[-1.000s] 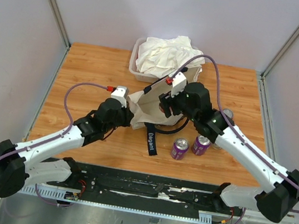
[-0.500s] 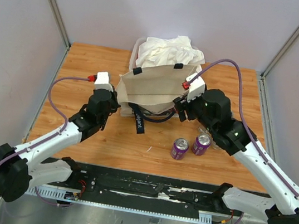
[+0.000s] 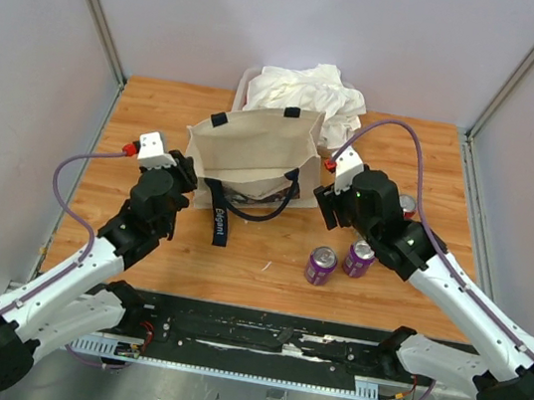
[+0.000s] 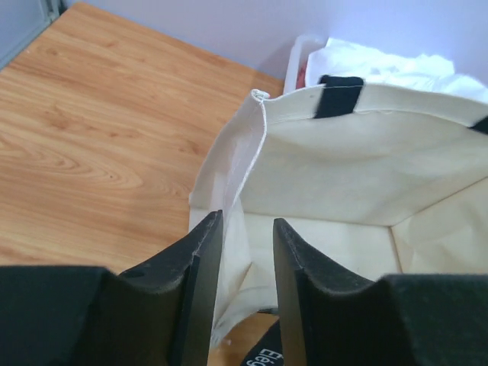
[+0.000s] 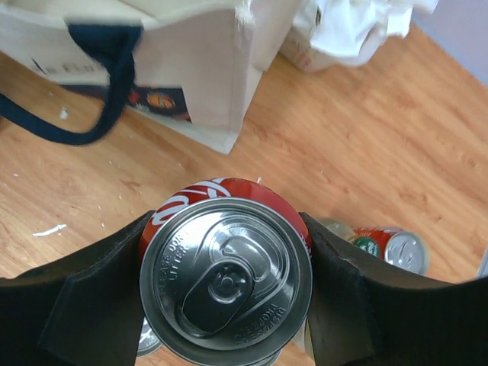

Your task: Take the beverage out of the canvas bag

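The cream canvas bag (image 3: 253, 156) stands upright at mid table with its mouth open and its navy handles (image 3: 257, 199) hanging at the front. My left gripper (image 3: 189, 170) is at the bag's left edge. In the left wrist view its fingers (image 4: 204, 263) stand slightly apart, with the bag's side seam (image 4: 238, 183) loose in the narrow gap. My right gripper (image 3: 333, 195) is just right of the bag and outside it. It is shut on a red beverage can (image 5: 227, 268), seen top-up in the right wrist view. The bag's inside (image 4: 358, 175) shows only bare canvas.
A clear tub (image 3: 242, 96) heaped with white cloth (image 3: 303, 90) stands behind the bag. Two purple cans (image 3: 321, 266) (image 3: 360, 259) stand in front of my right arm, and another can (image 3: 407, 203) is behind it. A red and green can (image 5: 389, 248) stands near my right gripper.
The bag has been dragged left and back and now stands upright with its mouth open. My left arm swung left with it. My right gripper came out of the bag and back to the right.
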`<state>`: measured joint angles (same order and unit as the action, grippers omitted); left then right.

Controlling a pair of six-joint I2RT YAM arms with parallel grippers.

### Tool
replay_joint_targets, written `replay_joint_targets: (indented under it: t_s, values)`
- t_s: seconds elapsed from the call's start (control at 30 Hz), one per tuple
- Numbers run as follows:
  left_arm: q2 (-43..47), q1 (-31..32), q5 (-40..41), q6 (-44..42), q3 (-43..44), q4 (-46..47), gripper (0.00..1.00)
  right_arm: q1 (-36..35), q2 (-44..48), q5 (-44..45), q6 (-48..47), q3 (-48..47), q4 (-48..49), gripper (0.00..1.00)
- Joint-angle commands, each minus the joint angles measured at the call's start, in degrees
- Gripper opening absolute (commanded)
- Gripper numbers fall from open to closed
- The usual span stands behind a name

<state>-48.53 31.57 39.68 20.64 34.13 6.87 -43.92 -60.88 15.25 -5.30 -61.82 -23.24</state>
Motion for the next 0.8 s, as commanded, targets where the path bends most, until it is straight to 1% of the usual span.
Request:
replay_joint_targets:
  t_s: [0.0, 0.03, 0.13, 0.27, 0.37, 0.47, 0.53, 0.63, 0.77]
  values:
    - [4.27, -0.37, -0.89, -0.27, -1.03, 5.46, 0.48, 5.08, -0.33, -3.13, 3.36, 3.61, 7.73, 0.01]
    - [4.50, -0.37, -2.03, -0.74, -0.90, 5.93, 0.54, 6.03, -0.72, -4.21, 4.05, 4.32, 8.41, 0.01]
    - [3.88, -0.37, -4.92, -1.35, 0.28, 5.84, 0.64, 8.34, -2.13, -6.66, 5.34, 6.42, 10.55, 0.01]
    - [3.22, -0.37, -8.28, 0.31, 0.83, 5.07, 0.75, 11.49, -5.09, -11.54, 7.37, 8.73, 14.23, 0.01]
    - [4.23, -0.33, -10.13, 1.62, 0.33, 5.10, 0.80, 13.32, -8.18, -15.29, 8.72, 9.98, 16.93, 0.01]
    - [5.99, -0.37, -11.20, 1.90, -0.41, 4.82, 0.90, 13.68, -11.13, -16.65, 8.94, 10.50, 18.17, 0.01]
    - [7.28, -0.31, -11.01, 1.73, -0.59, 3.47, 0.95, 13.69, -13.01, -16.89, 8.71, 10.81, 18.52, 0.01]
    - [9.11, -0.28, -9.78, 1.03, -0.49, 0.03, 0.99, 13.69, -14.92, -16.55, 8.34, 11.74, 18.96, 0.01]
    - [11.58, -0.28, -7.30, 0.68, -0.20, -5.31, 1.00, 13.73, -15.80, -15.19, 8.16, 14.14, 20.87, 0.06]
